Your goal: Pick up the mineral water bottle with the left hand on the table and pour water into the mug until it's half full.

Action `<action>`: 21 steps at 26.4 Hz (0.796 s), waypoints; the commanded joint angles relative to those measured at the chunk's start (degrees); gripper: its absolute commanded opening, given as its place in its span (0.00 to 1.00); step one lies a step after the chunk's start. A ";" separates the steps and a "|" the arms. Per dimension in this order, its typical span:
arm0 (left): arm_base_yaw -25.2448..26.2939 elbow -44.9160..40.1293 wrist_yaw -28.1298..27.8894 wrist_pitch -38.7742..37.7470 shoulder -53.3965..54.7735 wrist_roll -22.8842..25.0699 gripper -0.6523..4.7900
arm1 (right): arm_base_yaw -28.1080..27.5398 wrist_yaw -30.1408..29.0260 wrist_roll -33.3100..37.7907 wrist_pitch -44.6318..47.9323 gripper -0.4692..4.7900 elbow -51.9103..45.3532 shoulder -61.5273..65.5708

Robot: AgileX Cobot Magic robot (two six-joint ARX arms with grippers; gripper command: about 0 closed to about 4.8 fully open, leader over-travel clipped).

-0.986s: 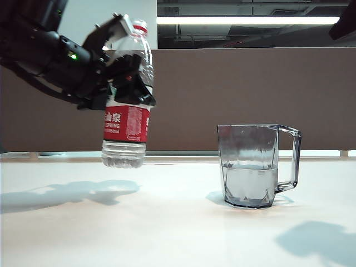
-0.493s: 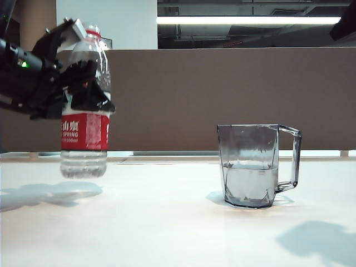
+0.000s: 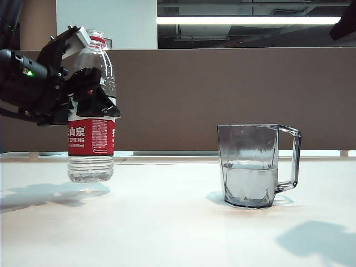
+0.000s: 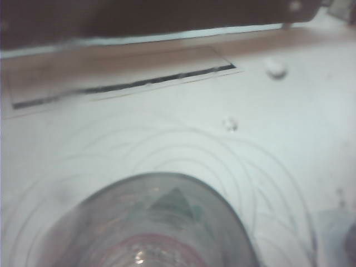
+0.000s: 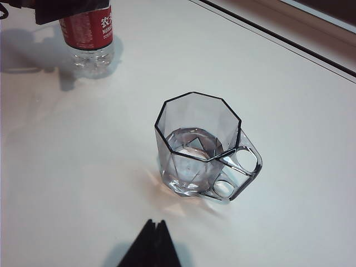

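White table (image 3: 178, 222) runs in front of a brown partition, with the mug (image 3: 255, 165) standing on it about half full of water, handle turned away from the bottle. Well apart from the mug, the bottle (image 3: 91, 133) is upright, base just above the tabletop, its upper body clamped by the left gripper (image 3: 83, 83). Near the mug, the right gripper (image 5: 150, 245) shows two dark fingertips pressed together, holding nothing.

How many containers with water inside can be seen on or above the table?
2. The mineral water bottle is on the left, upright, held by the left gripper just above the table. The mug stands on the right, partly filled. None seems hidden.
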 commanded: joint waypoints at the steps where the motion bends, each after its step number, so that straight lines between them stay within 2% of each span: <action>1: -0.04 0.31 1.73 3.21 0.83 -0.31 0.62 | -0.02 -0.31 0.04 0.92 0.08 0.24 -0.07; 12: -0.07 0.28 5.29 3.13 4.50 0.11 0.63 | -0.02 -0.31 0.04 0.94 0.08 0.24 -0.07; 14: -0.07 0.26 6.84 2.78 4.50 0.20 0.70 | -0.02 -0.28 0.04 0.94 0.08 0.24 -0.07; 19: -0.07 0.26 6.88 2.67 4.44 0.28 0.73 | -0.02 -0.28 0.04 0.92 0.08 0.24 -0.07; 20: -0.07 0.26 7.19 2.25 4.33 0.31 0.83 | -0.02 -0.28 0.04 0.94 0.08 0.24 -0.07; 21: -0.07 0.26 7.72 1.84 4.33 0.33 0.88 | -0.02 -0.28 0.04 0.94 0.08 0.24 -0.07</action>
